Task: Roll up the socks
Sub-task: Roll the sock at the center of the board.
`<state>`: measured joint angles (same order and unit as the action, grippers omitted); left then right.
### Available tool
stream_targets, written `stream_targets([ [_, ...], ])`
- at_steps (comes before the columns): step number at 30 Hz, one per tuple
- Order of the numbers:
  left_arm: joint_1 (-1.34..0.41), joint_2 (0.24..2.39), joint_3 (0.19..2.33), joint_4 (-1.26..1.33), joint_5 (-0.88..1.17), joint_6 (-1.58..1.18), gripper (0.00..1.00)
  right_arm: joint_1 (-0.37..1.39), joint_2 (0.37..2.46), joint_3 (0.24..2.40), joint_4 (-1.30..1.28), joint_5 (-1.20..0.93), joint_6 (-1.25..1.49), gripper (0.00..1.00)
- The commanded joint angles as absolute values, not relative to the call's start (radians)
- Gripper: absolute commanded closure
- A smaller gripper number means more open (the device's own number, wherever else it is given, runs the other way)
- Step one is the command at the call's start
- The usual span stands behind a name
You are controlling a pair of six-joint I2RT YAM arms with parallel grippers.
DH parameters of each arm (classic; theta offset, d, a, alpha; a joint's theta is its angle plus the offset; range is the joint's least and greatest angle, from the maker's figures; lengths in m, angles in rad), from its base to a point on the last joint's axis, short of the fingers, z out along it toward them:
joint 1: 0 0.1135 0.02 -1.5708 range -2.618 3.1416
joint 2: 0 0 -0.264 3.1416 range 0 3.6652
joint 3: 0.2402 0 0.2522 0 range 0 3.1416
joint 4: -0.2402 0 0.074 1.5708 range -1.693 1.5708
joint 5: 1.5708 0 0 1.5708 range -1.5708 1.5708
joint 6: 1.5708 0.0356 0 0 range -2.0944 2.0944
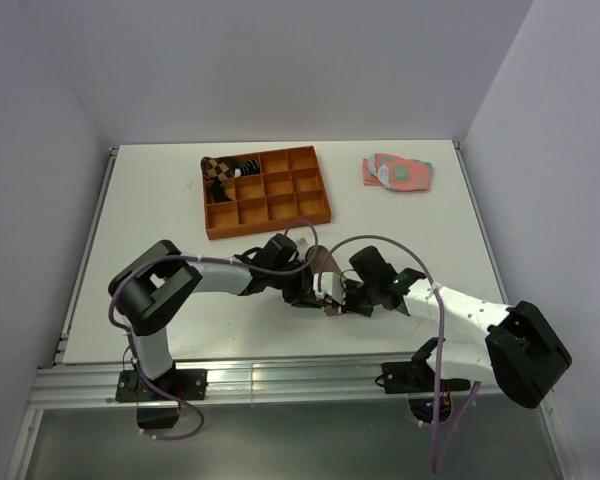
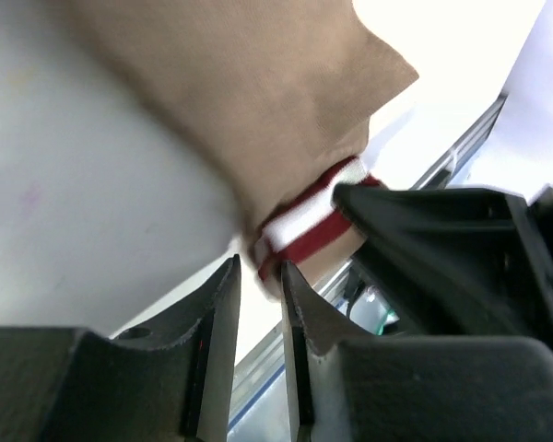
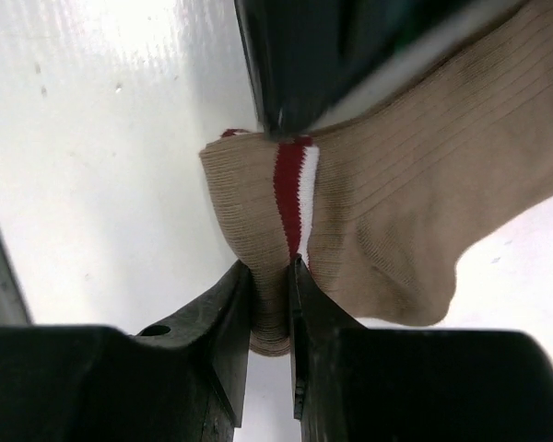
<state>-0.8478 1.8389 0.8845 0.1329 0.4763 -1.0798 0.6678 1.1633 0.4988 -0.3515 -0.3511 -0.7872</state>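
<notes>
Firmly, right fingers [image 3: 219, 327] pinch the tan sock [image 3: 396, 203].

Left claw [image 2: 260, 269] opening, right claw [image 3: 270, 267] clamped, tip-to-tip

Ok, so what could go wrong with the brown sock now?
The right pincer pinches only a small fold at the striped cuff of the tan sock, so it might slip out when pulled. The left pincer sits right beside it at the cuff edge, nearly closed, so the two could bump or tug against each other.
</notes>
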Motion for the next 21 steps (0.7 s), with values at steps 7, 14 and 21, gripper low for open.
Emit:
stream_targets([
  [7,-0.88,1.611,0.672,0.436,0.134,-1.145,0.7,0.499,1.351,0.673,-0.639,-0.59,-0.87,0.88],
  [14,-0.983,1.542,0.661,0.448,-0.089,-0.936,0.65,0.387,1.659,0.902,-0.85,-0.693,-0.916,0.89],
  [21,-1.029,1.569,0.647,0.607,-0.068,-0.726,0.57,0.339,1.907,1.081,-1.011,-0.721,-0.951,0.89],
])
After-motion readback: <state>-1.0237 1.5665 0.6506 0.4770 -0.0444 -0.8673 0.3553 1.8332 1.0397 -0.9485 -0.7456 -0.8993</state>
